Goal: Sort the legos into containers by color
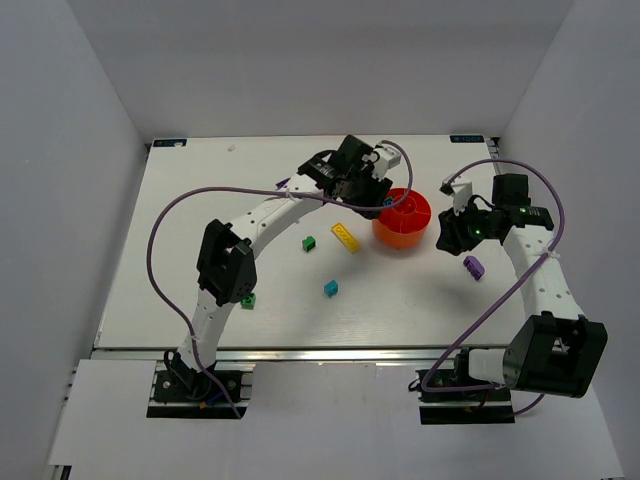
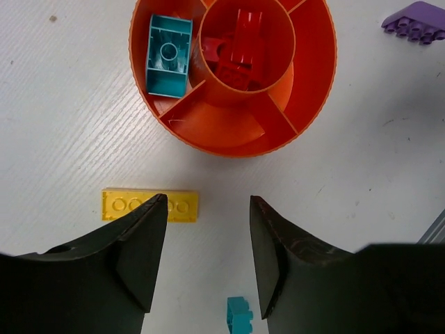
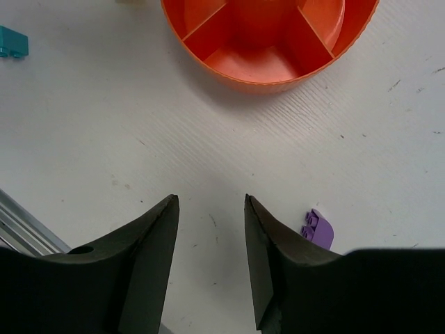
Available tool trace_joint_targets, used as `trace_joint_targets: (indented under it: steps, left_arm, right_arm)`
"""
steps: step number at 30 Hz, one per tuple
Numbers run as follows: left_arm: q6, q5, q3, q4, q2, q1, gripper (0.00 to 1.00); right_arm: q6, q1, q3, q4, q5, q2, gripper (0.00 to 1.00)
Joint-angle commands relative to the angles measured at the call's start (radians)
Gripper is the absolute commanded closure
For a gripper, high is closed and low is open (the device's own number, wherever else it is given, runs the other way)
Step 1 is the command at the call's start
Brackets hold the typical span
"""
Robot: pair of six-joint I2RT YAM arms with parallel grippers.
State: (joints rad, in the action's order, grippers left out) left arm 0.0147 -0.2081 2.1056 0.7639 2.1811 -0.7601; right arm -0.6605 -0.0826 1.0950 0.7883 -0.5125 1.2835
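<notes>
Nearby, the bowl (image 2: 215,132) held perhaps three red legos (image 2: 236,52).
Left gripper (image 2: 208,203) and right gripper (image 3: 211,200) hung empty, jaws apart.

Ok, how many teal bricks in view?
2. Large teal brick in an outer compartment of the orange bowl; small teal brick loose on the table. Others may be hidden.

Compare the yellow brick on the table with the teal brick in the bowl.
The yellow brick lies on the table, outside the bowl; the teal brick sits in an outer compartment. The yellow brick is long and narrow, the teal brick shorter and wider. The yellow brick seems hollow side up; so does the teal brick. Neither is held.
</notes>
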Motion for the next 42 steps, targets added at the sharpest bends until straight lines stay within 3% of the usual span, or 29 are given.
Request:
trace_joint_targets:
  steps: [1,27,33,36,38,42]
  left_arm:
    - [-0.05,-0.005,0.062,0.031,-0.023,0.005,0.39]
    - [-0.062,0.019,0.021,0.02,-0.046,0.005,0.34]
    - [0.014,0.13,-0.378,-0.199,-0.338,0.024,0.29]
    - [0.03,0.139,-0.524,-0.213,-0.451,0.044,0.29]
    - [0.027,0.093,-0.641,-0.21,-0.538,0.044,0.35]
    - [-0.013,-0.09,-0.882,-0.274,-0.691,0.044,0.39]
  right_arm:
    - [0.012,0.004,-0.009,-0.018,-0.032,-0.019,0.51]
    - [0.013,0.024,0.006,-0.015,-0.026,0.016,0.51]
    - [0.029,0.033,-0.044,-0.05,-0.047,-0.019,0.45]
    - [-0.046,0.046,-0.058,-0.008,-0.122,-0.029,0.39]
    - [-0.17,0.067,-0.069,0.063,-0.249,-0.047,0.34]
    - [-0.251,0.13,-0.165,0.014,-0.287,-0.095,0.3]
